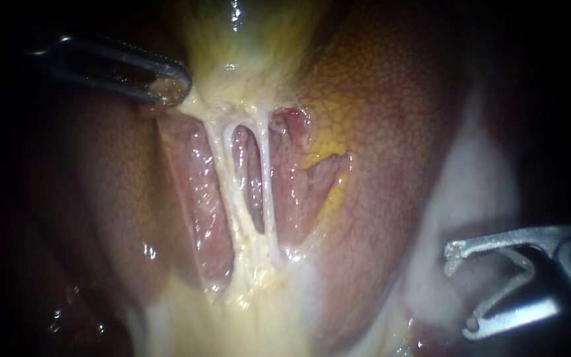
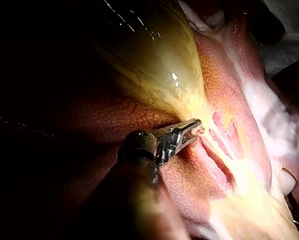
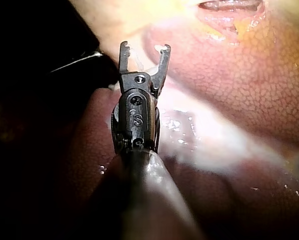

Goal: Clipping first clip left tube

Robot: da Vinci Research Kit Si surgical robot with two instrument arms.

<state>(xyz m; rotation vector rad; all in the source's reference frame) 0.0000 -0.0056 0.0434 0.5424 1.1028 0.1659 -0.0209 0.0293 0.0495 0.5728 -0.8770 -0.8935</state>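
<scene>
Left hand, endoscope: the hand of my left instrument [image 1: 176,89] is clenched on pale tissue at the gallbladder [image 1: 252,39] neck, its shaft coming in from the upper left.
Right hand, endoscope: the hand of my right instrument [image 1: 459,292] is spread wide and cradles an open clip [image 1: 527,268] that touches both jaws. It hovers over pale tissue at the lower right.
Left tube, endoscope: I see the left tube [image 1: 229,178] stretched taut just beneath my left hand, with the right tube [image 1: 267,178] beside it and a gap between them. Both are well apart from my right hand, with liver [image 1: 391,132] between.
Left wrist view: only here do I see the gallbladder [image 2: 154,55] dome swelling beyond the left instrument [image 2: 197,127]. The tubes run just ahead of its clenched hand.
Right wrist view: I see the right instrument [image 3: 144,47] from behind, a gap between its jaws and liver [image 3: 239,85] ahead. I cannot make out the left tube here.
</scene>
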